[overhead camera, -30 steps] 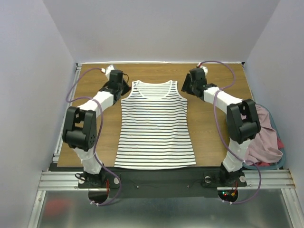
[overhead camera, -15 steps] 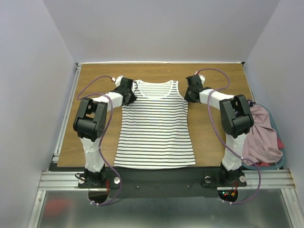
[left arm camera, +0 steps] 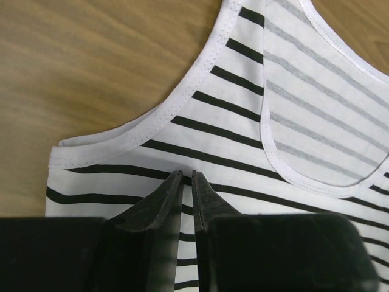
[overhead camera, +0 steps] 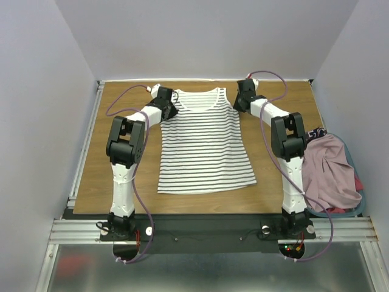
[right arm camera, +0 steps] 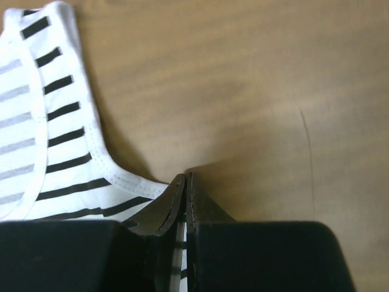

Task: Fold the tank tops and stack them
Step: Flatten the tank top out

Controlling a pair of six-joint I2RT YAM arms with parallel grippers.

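The white tank top with thin black stripes (overhead camera: 203, 146) lies flat on the wooden table (overhead camera: 91, 170), neck toward the far edge. My left gripper (overhead camera: 165, 102) is slightly open over its left shoulder cloth, and striped fabric (left arm camera: 231, 121) runs between the jaws of that gripper (left arm camera: 187, 176). At the right armhole my right gripper (overhead camera: 243, 98) is shut on the hem, where the striped cloth (right arm camera: 67, 134) enters the pinch of the gripper (right arm camera: 184, 177). The dusty pink tank top (overhead camera: 331, 176) lies crumpled in a heap at the table's right side.
A teal-rimmed basket (overhead camera: 363, 204) at the right edge holds the pink heap, with a bit of dark cloth (overhead camera: 316, 132) at its top and a red edge (overhead camera: 358, 182). Both arms stretch far out over the table. Grey walls close in on three sides.
Both grippers came down onto the top's shoulder areas and the right one closed. The arms then stretched toward the far edge, dragging the striped top away from the near edge.
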